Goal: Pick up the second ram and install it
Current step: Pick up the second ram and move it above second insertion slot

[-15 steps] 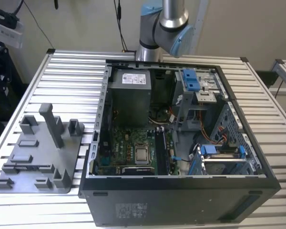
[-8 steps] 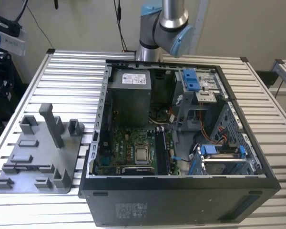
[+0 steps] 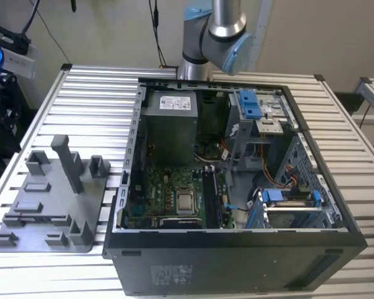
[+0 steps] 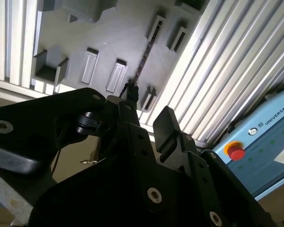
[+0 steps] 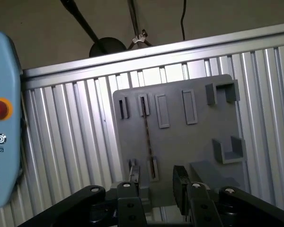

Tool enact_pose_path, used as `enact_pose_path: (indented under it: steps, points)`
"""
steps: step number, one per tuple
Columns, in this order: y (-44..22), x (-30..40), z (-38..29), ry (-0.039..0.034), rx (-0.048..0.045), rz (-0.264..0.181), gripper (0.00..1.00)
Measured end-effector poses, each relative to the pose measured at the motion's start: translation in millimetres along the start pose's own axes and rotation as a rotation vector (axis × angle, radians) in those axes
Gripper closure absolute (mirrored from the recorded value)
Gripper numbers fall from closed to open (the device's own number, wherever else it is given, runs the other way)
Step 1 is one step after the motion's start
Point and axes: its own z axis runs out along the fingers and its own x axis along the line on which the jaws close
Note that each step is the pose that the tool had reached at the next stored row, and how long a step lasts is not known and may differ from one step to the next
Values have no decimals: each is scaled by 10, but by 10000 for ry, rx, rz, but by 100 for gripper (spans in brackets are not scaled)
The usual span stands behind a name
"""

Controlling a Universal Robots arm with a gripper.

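Over the grey fixture tray (image 5: 194, 137) on the slatted aluminium table (image 5: 85, 142): the gripper (image 5: 156, 168), jaws parted wide and clamped on nothing, in both wrist views. Hangs above the tray's edge, one dark fingertip (image 5: 134, 172) to either side of a pair of short slots.

On edge in the tray, the second ram (image 5: 147, 137), thin and dark, running from one slotted holder to the holder near the fingers. Near end falling between the two fingertips in the first wrist view; impossible to tell whether touched by either. Not yet lifted.

In the second wrist view, the same stick (image 4: 143, 61) as a fine dark line across the tray (image 4: 109, 38), ending just beside one fingertip of the gripper (image 4: 149, 106).

Beside the tray, a light-blue pendant (image 5: 4, 118) with a red button.

In the exterior view, the tray (image 3: 50, 246) at the exterior view's left, the open computer case (image 3: 237, 261) at centre with its motherboard (image 3: 168, 199) exposed, and the robot arm (image 3: 215, 31) rising behind the case.
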Motion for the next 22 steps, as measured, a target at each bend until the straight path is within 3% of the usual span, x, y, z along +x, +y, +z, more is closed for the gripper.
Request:
enact_pose_path:
  steps: [22]
  points:
    - [-3, -3, 100, 0, -2, 0, 58]
